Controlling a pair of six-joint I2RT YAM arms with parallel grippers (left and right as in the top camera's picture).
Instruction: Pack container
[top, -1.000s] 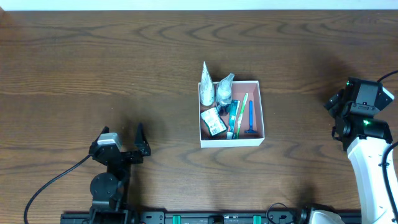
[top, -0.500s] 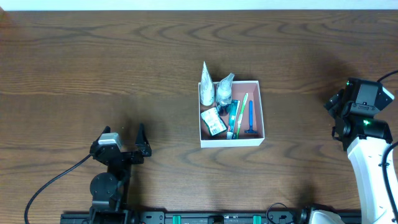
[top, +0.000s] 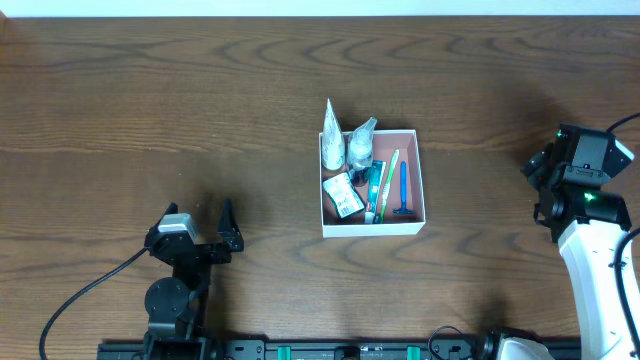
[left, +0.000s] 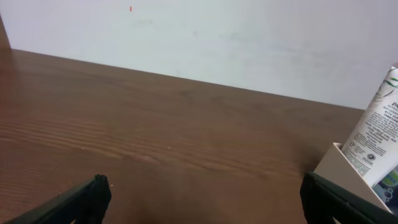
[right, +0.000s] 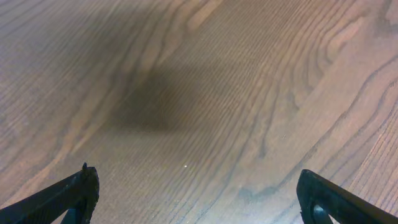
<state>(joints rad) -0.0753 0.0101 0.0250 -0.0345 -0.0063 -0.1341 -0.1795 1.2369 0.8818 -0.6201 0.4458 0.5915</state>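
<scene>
The container (top: 372, 228), a shallow white-walled box with a pink-brown inside, sits at the table's middle. It holds two white tubes (top: 331, 135) leaning at its back left, a small green-printed packet (top: 342, 195), a green toothbrush (top: 386, 178) and a blue razor (top: 403, 190). My left gripper (top: 196, 222) stands open and raised at the front left, well away from the box. In the left wrist view its jaws (left: 208, 199) are wide apart over bare wood, with the box corner (left: 339, 165) and a tube (left: 376, 134) at the right edge. My right gripper (top: 540, 187) hangs open at the far right, over bare wood (right: 200, 196).
The dark wooden table (top: 150, 110) stretches all round the box. A black cable (top: 80, 300) runs from the left gripper toward the front edge. A white wall (left: 217, 37) rises behind the table's far edge.
</scene>
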